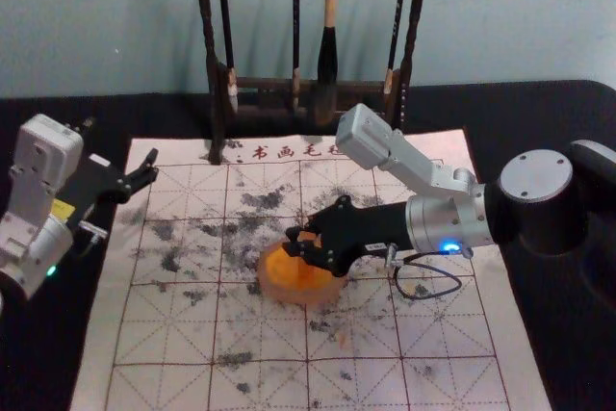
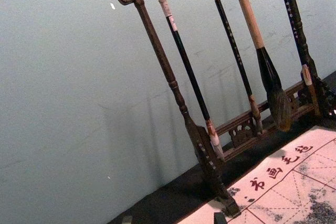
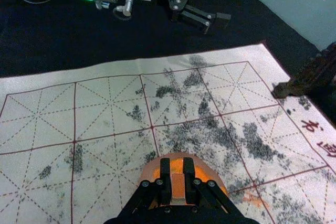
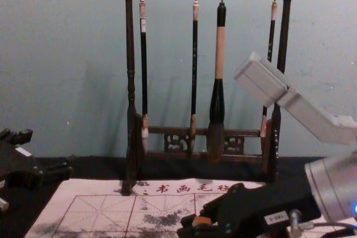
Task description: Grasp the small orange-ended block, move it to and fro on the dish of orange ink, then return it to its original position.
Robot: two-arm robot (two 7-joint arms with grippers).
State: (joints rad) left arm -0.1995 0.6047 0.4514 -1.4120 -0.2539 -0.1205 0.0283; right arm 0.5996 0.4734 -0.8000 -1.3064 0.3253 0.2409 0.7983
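My right gripper (image 1: 306, 246) is over the round dish of orange ink (image 1: 281, 288), near the middle of the gridded sheet. In the right wrist view, the right gripper (image 3: 177, 169) is shut on the small block (image 3: 178, 186), orange with a pale band, above the dish (image 3: 212, 174). The block (image 4: 202, 221) also shows at the fingertips in the chest view. Whether its lower end touches the ink is hidden. My left gripper (image 1: 119, 147) is idle at the sheet's left side; in its wrist view the left gripper (image 2: 173, 219) has its fingertips apart.
A dark wooden rack (image 4: 130, 82) with several hanging brushes stands behind the sheet. The gridded sheet (image 1: 164, 334) carries grey smudges and lies on a black tabletop (image 1: 67, 363). A cable loop (image 1: 430, 295) hangs beneath the right wrist.
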